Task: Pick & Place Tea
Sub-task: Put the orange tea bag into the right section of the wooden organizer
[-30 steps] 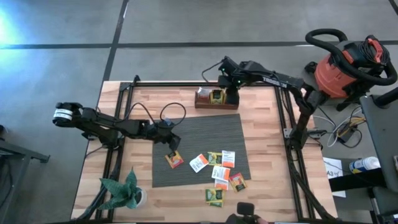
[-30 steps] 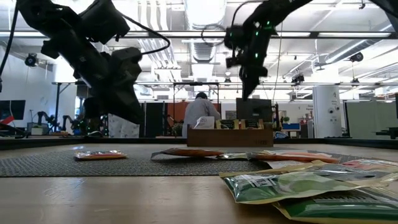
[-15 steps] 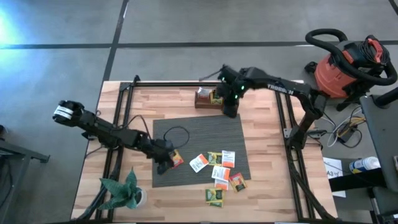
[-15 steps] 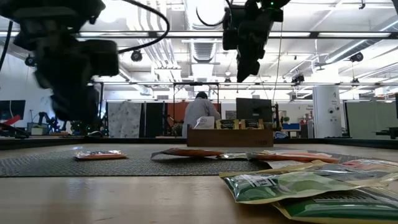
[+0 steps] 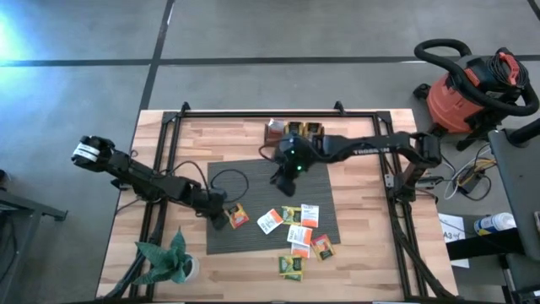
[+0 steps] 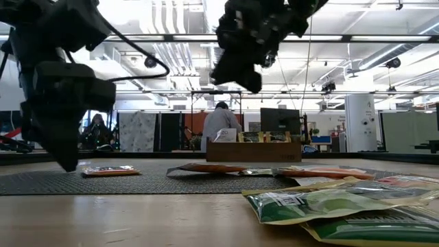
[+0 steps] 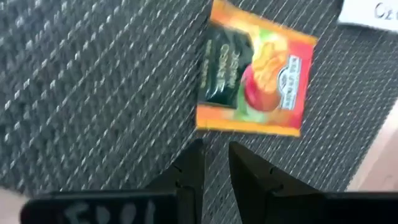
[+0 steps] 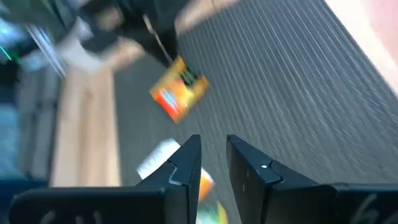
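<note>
Several small tea packets lie flat on the grey mat [image 5: 253, 181] and the wood near it: an orange one [image 5: 237, 216], apart at the left, several white ones [image 5: 270, 221], and green and orange ones [image 5: 300, 236]. My left gripper [image 5: 221, 221] is part open and low over the mat. Its tips are right at the orange packet's edge [image 7: 208, 127]. My right gripper [image 5: 281, 176] is part open and empty, well above the mat's far part [image 6: 240, 75]. A wooden box [image 5: 295, 132] with packets stands at the far edge. My left gripper comes slanting down from the table's left, and its parted fingertips [image 7: 194, 155] end at the orange packet's nearest edge [image 7: 211, 124]. I cannot tell whether they touch the packet or the mat. The packet lies flat on the mat.
A potted plant [image 5: 169, 257] stands at the near left corner. A red vacuum cleaner [image 5: 468, 93] stands off the table at the right. A black frame [image 5: 160, 194] runs along the table's sides. A person [image 6: 221, 127] sits in the room beyond.
My left gripper has gone toward the near edge and down, ending beside the orange packet, which has stayed where it was. My right gripper has left the wooden box and gone toward the near and left side, out over the mat.
</note>
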